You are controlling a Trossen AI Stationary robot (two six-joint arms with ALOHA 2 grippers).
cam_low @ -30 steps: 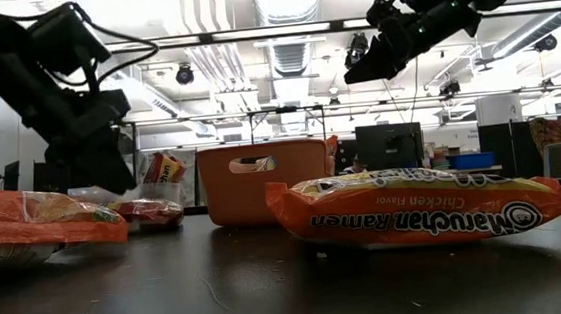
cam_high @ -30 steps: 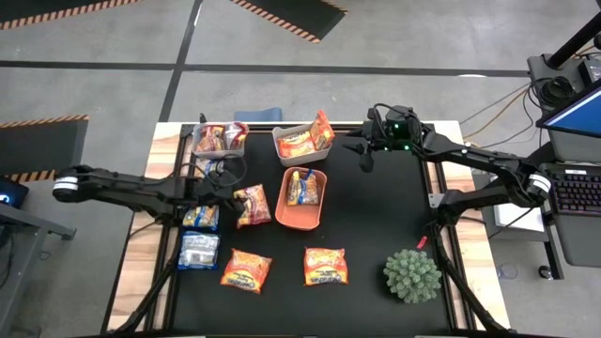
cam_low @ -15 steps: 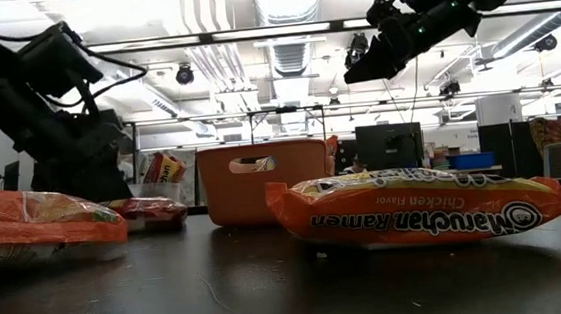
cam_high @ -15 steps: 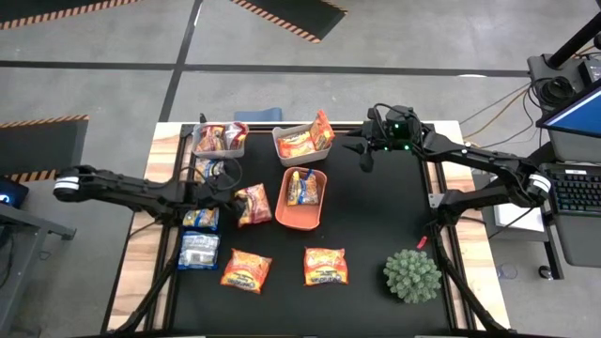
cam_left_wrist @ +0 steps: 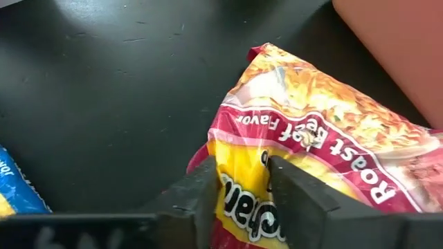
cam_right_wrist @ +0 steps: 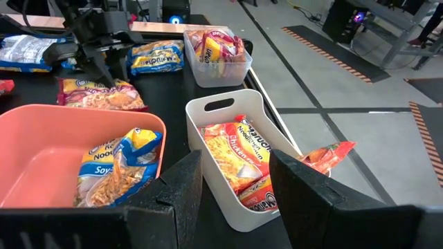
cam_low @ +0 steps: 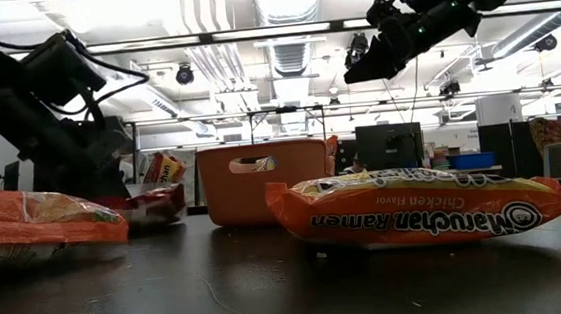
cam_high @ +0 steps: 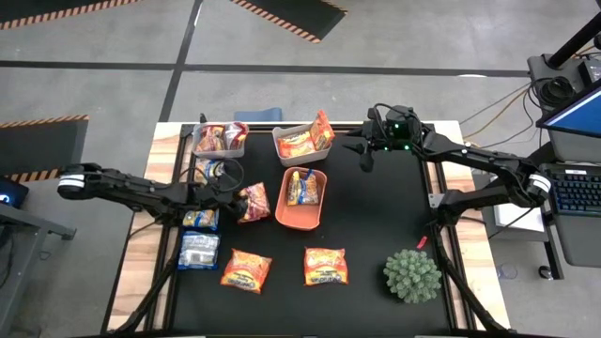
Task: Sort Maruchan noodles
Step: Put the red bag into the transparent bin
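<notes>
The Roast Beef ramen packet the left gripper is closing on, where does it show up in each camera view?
High view: Roast Beef packet, just left of the orange tray.
Low view: red packet at left, beside the tray.
Left wrist view: fills the centre, tray at the corner.
Right wrist view: behind the tray, far side.

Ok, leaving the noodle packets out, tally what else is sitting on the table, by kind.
Orange tray: 1
Pale tubs: 2
Green plant ball: 1
Total: 4
</notes>
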